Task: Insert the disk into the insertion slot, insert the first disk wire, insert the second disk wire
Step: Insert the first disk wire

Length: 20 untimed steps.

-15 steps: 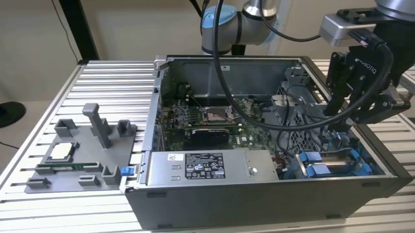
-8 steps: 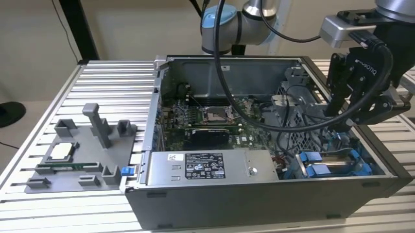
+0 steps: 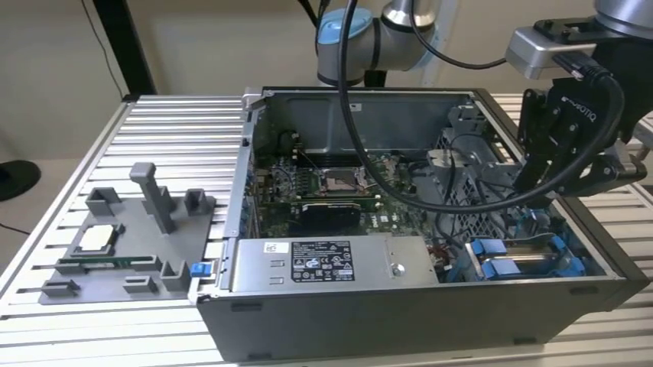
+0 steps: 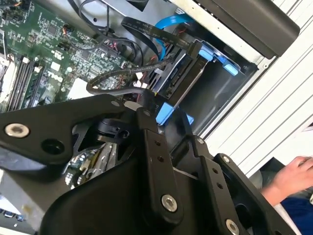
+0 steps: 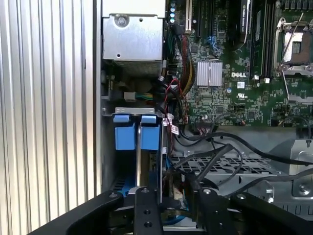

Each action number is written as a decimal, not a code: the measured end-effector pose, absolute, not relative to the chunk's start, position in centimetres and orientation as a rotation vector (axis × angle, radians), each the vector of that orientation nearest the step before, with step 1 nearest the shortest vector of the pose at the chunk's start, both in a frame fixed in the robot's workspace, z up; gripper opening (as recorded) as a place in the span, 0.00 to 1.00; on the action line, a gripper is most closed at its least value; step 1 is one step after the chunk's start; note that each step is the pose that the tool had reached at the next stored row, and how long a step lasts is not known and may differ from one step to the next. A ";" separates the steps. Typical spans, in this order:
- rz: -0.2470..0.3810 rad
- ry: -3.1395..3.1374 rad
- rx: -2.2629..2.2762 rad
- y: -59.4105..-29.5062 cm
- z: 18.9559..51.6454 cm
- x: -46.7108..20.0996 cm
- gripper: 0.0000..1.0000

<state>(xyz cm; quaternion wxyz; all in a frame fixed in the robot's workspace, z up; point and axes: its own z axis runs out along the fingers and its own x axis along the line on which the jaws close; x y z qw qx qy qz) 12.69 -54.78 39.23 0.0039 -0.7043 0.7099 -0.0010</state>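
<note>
Here, the claw (image 3: pixel 539 180) hangs above the open computer case (image 3: pixel 408 321), at the frame's right.
The disk (image 3: pixel 510 267) sits in the insertion slot (image 3: pixel 573 261) at lower right of the exterior view; how wide the claw stands cannot be told.

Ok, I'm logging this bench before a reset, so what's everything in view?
computer case: one, grey, open, on the slatted table
motherboard: one, green, inside the case
power supply box: one, grey, labelled, at the case's near wall in the exterior view
disk: one, silver in a blue carrier, standing in the insertion slot
cables: several black, one blue, looping over the board
perforated cage: one, grey, beside the slot
parts fixture: one, grey, on the table at the exterior view's left
person's hand: one, bare, beside the case
gripper: one, black, over the slot
</note>
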 end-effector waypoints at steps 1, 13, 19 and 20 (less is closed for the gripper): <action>-0.003 2.225 -2.207 -54.8 39.2 12.7 1.00; -0.004 2.225 -2.207 -54.7 39.2 12.7 0.00; -0.003 2.225 -2.207 -54.7 39.2 12.7 0.00; -0.003 2.225 -2.207 -54.7 39.2 12.7 0.00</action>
